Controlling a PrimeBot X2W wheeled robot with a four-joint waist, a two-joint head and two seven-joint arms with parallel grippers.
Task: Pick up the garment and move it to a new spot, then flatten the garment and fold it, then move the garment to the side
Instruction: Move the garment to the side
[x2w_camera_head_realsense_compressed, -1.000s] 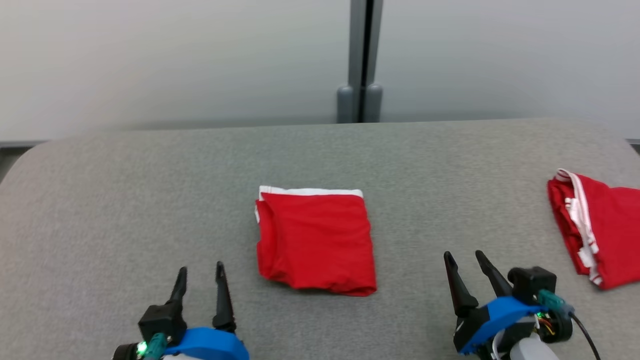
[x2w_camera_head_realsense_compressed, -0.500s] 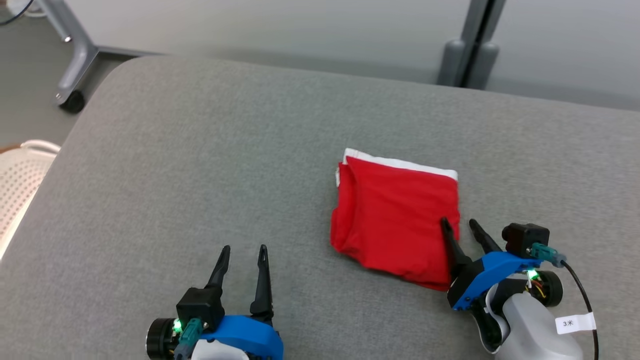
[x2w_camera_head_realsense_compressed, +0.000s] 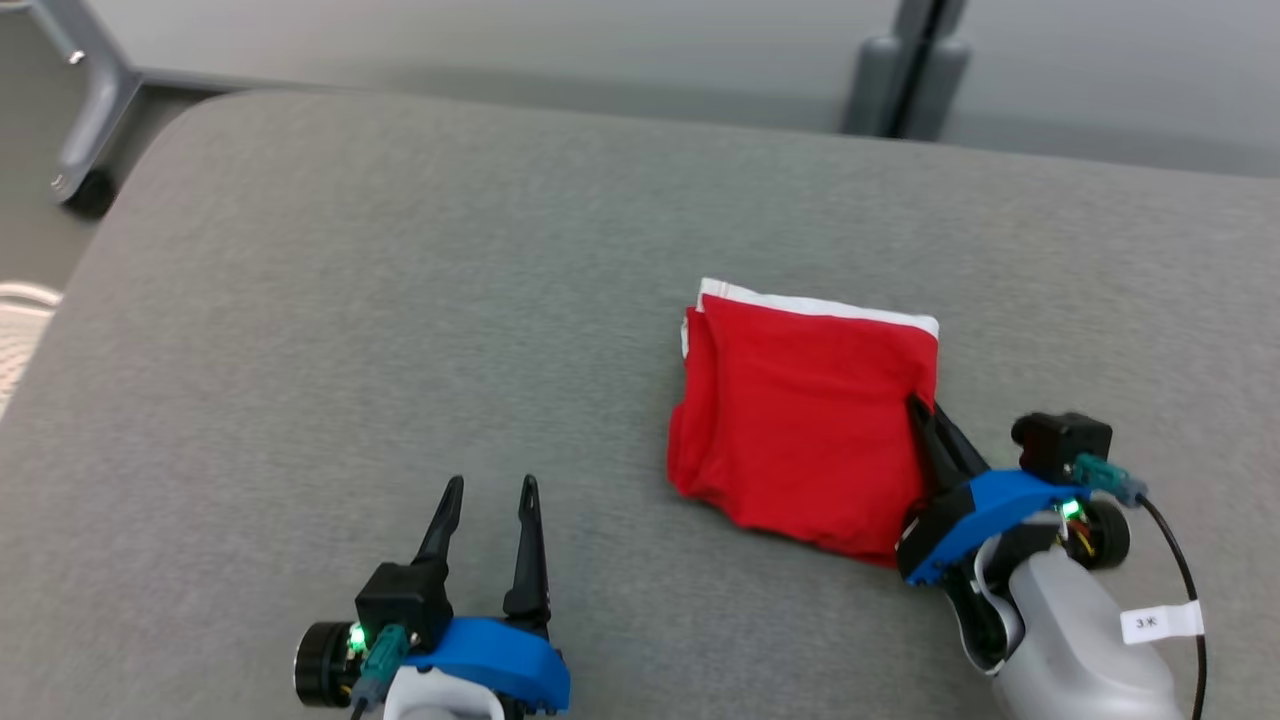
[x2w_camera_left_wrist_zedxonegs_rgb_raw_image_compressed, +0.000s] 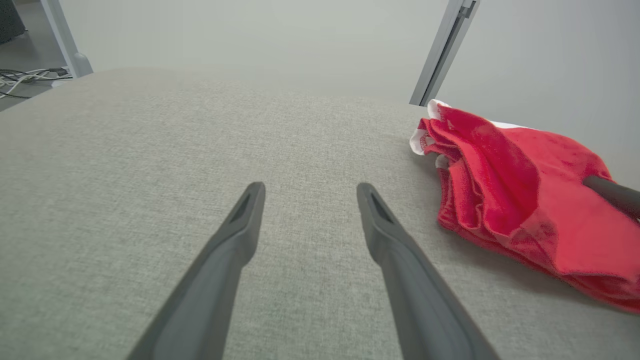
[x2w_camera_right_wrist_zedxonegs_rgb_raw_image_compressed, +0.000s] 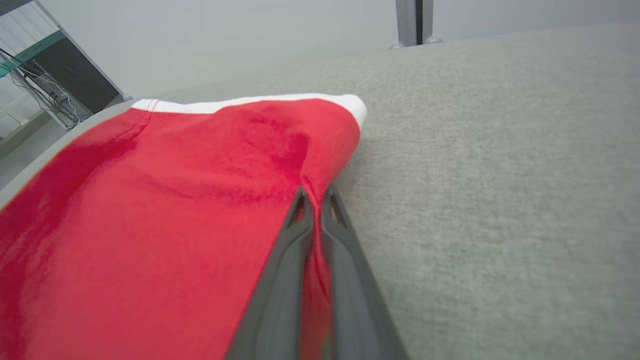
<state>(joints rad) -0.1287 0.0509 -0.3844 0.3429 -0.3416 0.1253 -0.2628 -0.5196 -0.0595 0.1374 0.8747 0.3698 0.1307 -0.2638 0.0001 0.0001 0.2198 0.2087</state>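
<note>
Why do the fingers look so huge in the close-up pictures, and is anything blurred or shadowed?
Head view: soft even light, no glare; the red garment casts only a thin shadow on the grey table. Left wrist view: the wide lens swells the left gripper toward the bottom edge. Right wrist view: the right gripper, shut on the garment, blurs near the lens.

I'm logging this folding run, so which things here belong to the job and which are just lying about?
Job: red garment; right gripper, shut on its edge; left gripper, open; grey table.
Lying about: metal post; wheeled frame leg; floor cables.
</note>
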